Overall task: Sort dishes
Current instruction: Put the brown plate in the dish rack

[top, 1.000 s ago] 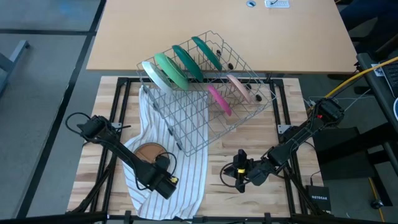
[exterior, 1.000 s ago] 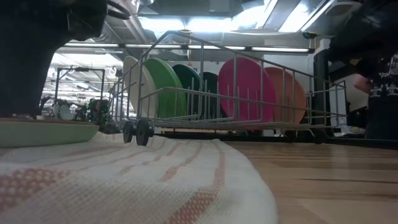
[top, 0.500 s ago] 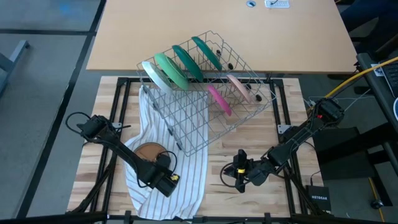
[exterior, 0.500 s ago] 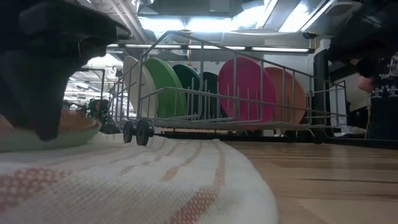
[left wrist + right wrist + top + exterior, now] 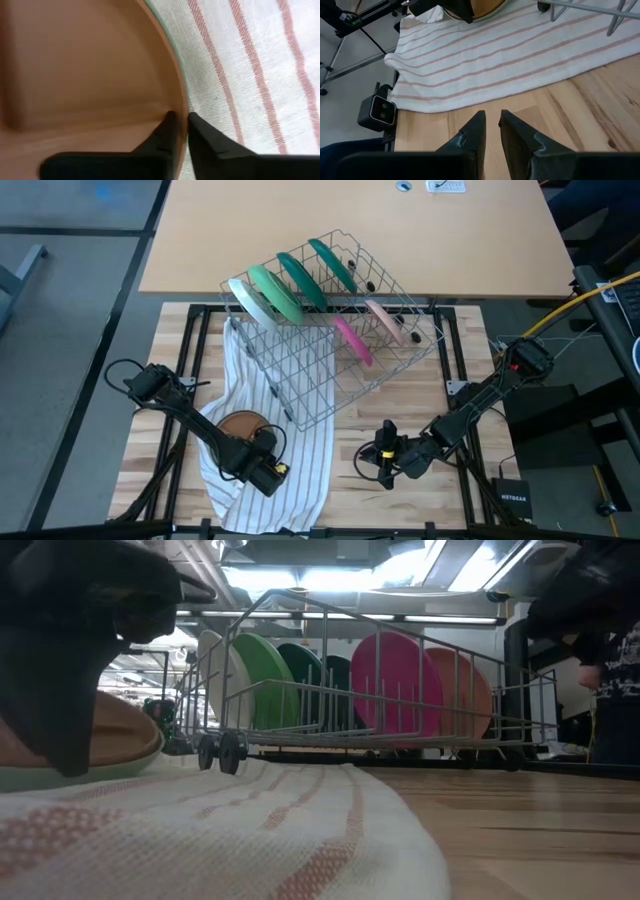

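Both fingers of the left gripper [image 5: 179, 125] pinch the brown-orange plate's [image 5: 90, 75] rim.

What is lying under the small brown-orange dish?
The brown-orange dish rests on the white striped cloth. What lies beneath the cloth there is covered.

A white cloth with thin red stripes [image 5: 260, 410] drapes over the wooden counter's [image 5: 390, 415] front-left area, beneath a tilted silver wire rack [image 5: 335, 350] at the counter's back edge.

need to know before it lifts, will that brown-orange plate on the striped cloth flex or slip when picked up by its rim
The brown-orange plate looks rigid, so it probably won't flex. The left gripper pinches only its thin rim, so it may tilt or slip. It looks light.
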You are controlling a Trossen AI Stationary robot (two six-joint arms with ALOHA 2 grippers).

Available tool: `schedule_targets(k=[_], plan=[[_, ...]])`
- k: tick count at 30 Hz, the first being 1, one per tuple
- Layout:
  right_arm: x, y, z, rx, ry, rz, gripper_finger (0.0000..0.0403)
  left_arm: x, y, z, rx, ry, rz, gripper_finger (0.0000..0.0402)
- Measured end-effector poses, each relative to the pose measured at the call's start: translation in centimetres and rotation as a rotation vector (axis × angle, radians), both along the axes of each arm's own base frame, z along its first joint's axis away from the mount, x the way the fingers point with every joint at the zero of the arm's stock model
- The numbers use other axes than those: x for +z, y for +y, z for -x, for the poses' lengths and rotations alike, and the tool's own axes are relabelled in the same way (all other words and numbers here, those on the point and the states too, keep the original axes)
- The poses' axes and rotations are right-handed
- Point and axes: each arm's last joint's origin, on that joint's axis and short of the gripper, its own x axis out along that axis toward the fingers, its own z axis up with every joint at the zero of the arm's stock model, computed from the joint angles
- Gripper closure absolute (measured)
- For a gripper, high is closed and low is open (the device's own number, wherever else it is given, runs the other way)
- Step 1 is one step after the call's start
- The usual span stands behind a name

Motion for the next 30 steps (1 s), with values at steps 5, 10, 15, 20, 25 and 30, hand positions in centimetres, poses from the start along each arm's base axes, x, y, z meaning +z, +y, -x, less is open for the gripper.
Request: schedule_targets(k=[5,10,15,20,25,30], plan=[[0.0,0.0,0.0,0.0,0.0,0.0,0.034,0.0,0.1,0.1,0.01,0.004,-0.007,0.0388],[0.0,0.0,0.0,-0.001,0.001,0.001,0.034,0.2,-0.1,-0.1,-0.01,-0.004,-0.004,0.0397],[0.0,0.0,0.0,-0.006,-0.004,0.003,0.034,0.8,-0.6,-0.5,-0.057,-0.018,0.005,0.0399],[0.0,0.0,0.0,-0.006,-0.004,0.003,0.034,1.4,-1.1,-0.8,-0.104,-0.034,0.009,0.04],[0.0,0.0,0.0,-0.006,-0.004,0.004,0.034,2.0,-1.3,-0.9,-0.129,-0.035,0.005,0.0401],[0.0,0.0,0.0,-0.006,-0.004,0.004,0.034,2.8,-1.3,-0.8,-0.143,-0.034,0.0,0.0401]])
